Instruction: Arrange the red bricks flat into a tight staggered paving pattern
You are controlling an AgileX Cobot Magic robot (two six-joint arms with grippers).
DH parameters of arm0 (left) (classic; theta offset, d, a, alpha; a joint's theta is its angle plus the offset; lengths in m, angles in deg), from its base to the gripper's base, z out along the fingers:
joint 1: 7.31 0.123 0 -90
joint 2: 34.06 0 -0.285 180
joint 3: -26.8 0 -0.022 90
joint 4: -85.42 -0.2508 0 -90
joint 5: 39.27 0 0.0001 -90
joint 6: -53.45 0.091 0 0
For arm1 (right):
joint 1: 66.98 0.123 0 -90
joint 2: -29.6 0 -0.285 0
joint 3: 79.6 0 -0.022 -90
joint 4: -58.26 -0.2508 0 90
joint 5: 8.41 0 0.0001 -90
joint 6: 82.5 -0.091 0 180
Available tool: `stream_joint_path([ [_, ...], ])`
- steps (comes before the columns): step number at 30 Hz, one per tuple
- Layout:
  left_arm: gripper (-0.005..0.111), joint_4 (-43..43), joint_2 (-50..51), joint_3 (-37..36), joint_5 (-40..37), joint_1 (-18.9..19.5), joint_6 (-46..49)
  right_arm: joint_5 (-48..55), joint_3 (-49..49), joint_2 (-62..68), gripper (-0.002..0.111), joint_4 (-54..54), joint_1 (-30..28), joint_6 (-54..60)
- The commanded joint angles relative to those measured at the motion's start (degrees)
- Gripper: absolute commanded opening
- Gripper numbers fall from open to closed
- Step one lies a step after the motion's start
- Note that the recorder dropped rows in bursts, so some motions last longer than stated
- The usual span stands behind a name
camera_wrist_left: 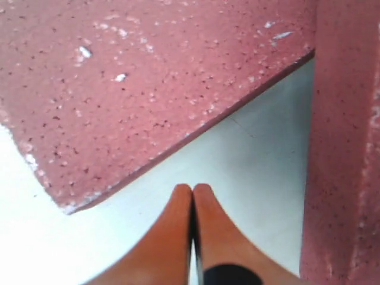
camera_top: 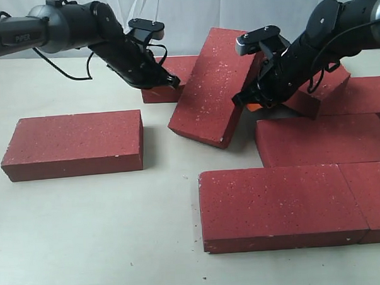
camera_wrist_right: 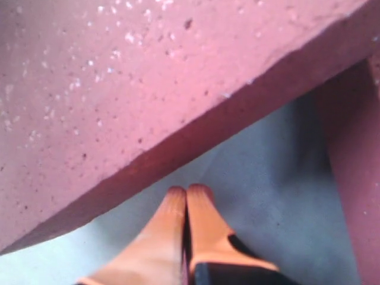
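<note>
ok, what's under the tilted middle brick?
Tilted brick: shadowed bare table under its raised edge, right gripper shut, tips at the gap. Whatever props it further in is covered.

Bare table lies open across the front left, and a clear lane runs between the lone flat brick at left and the tilted brick at centre. Laid bricks crowd the front right. The left gripper, fingers pressed together, sits in the narrow wedge between the tilted brick and a rear brick. The right gripper, also closed, is hemmed against the tilted brick's right edge.
</note>
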Motion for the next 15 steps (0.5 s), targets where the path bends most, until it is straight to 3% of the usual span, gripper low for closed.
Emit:
stream_joint_path([
  [1, 0.000, 3.40, 1.00, 0.30, -0.19, -0.66, 2.20, -2.10, 0.06, -0.04, -0.001, -2.44, 0.02, -0.13],
  [15, 0.000, 7.73, -1.91, 0.30, -4.01, -2.40, 7.55, -0.69, -1.84, -0.63, -0.001, -5.91, 1.02, 0.26],
])
